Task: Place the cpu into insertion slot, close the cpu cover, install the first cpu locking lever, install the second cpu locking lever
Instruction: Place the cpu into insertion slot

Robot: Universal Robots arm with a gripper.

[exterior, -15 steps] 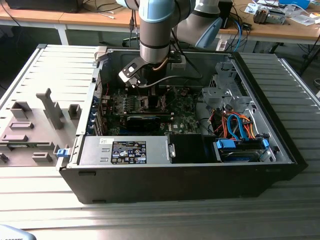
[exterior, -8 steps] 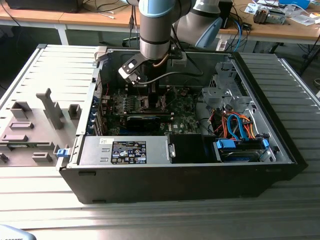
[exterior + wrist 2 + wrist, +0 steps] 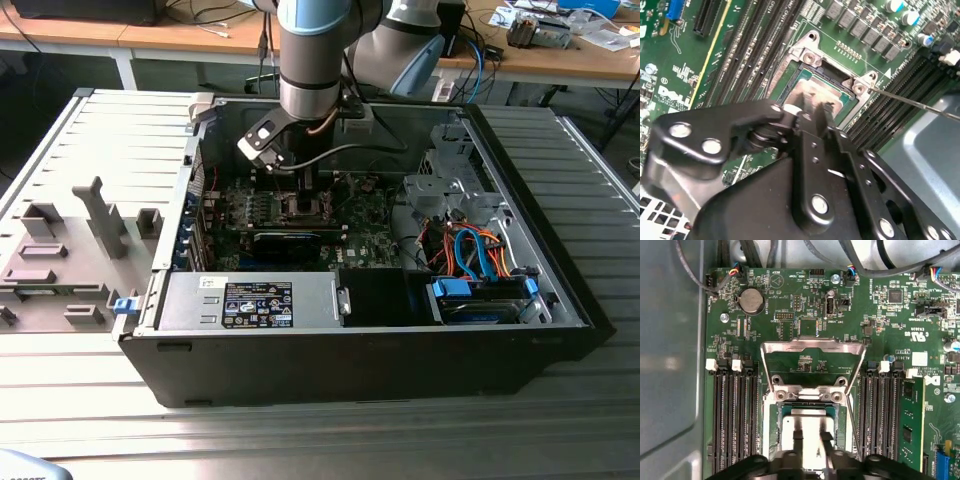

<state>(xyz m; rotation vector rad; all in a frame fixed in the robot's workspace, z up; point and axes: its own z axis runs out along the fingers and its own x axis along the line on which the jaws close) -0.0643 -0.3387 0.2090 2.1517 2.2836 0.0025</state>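
Note:
The cpu [image 3: 807, 421], a silvery square chip, lies flat inside the insertion slot [image 3: 810, 396] on the green board; it also shows as cpu [image 3: 800, 91]. The cpu cover [image 3: 812, 346] stands swung up off the socket, its window open. My gripper [image 3: 811, 434] hovers right over the chip's top, its two thin black fingers [image 3: 797, 439] a narrow gap apart with nothing between them. In the exterior view the gripper [image 3: 305, 200] reaches down into the computer case. A thin wire locking lever [image 3: 910, 100] juts out, unlatched, from one socket corner.
Black memory slots [image 3: 735, 415] flank the socket, one of them holding a green module [image 3: 912, 415]. A black graphics card [image 3: 290, 240], a silver power supply [image 3: 250, 300] and coloured cables [image 3: 470, 250] crowd the case. A grey fixture tray [image 3: 70, 250] sits at the exterior view's left.

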